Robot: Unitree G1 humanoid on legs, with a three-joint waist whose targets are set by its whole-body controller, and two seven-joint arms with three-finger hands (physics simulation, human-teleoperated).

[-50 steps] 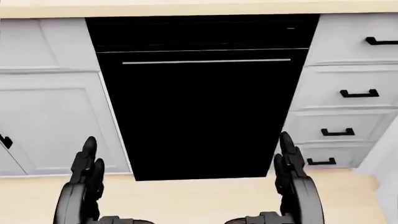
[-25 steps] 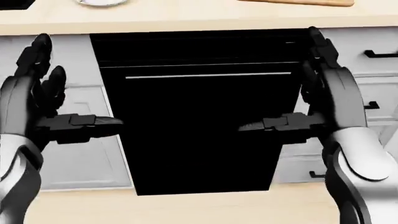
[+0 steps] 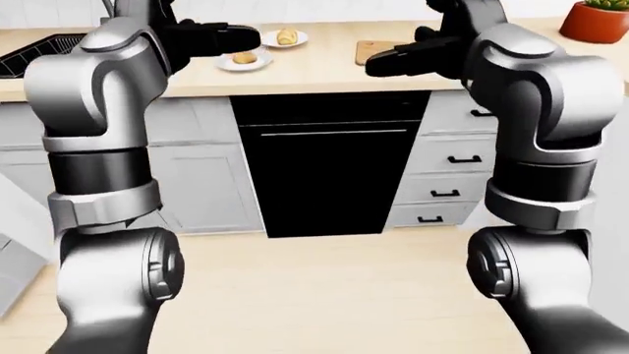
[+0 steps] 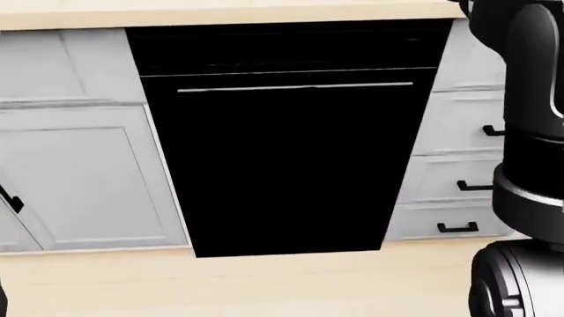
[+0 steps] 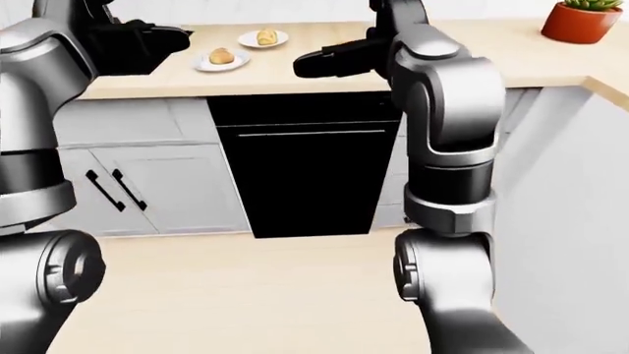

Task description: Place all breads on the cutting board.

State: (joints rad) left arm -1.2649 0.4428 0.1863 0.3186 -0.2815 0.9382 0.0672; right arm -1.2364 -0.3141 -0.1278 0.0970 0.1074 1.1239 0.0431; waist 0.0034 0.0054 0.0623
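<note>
Breads [image 5: 221,56] on plates, beside left hand [image 3: 212,37]

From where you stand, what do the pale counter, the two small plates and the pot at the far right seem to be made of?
The pale counter looks like light matte wood or laminate: even beige, no shine. The two small white plates look like glazed ceramic, though plastic is possible. The reddish-brown pot looks like unglazed terracotta, with a dull earthy surface.

Two plated breads [image 3: 244,57] beyond raised arms
</note>
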